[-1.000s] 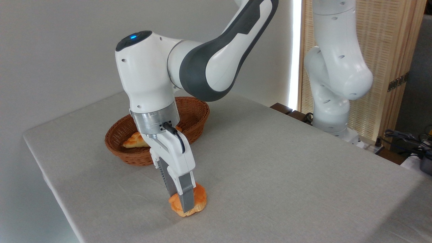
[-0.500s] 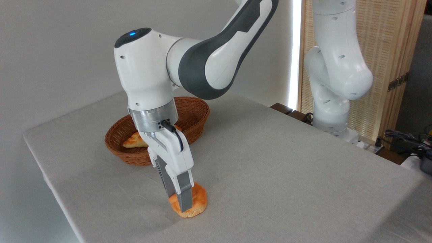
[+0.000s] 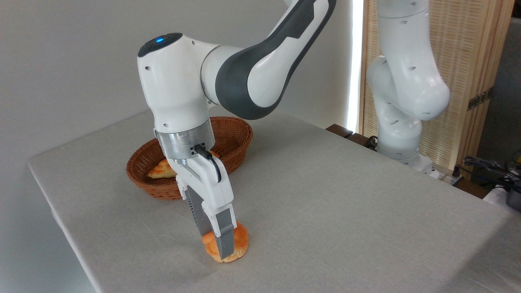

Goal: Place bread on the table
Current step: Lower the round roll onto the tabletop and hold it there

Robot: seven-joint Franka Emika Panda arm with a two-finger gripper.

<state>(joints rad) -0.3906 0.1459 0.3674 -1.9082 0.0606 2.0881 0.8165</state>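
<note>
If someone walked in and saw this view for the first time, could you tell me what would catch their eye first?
Most likely the big white and grey arm reaching down from the upper right, its gripper open around a small golden-orange bun that touches the table near the front edge. Behind it, toward the left, a brown wicker basket holds another golden loaf, partly hidden by the arm.

The near finger (image 3: 224,240) covers the middle of the bread (image 3: 241,238); the far finger is mostly visible. The loaf (image 3: 162,170) (in the basket (image 3: 232,134), at ten o'clock) is half hidden.
</note>
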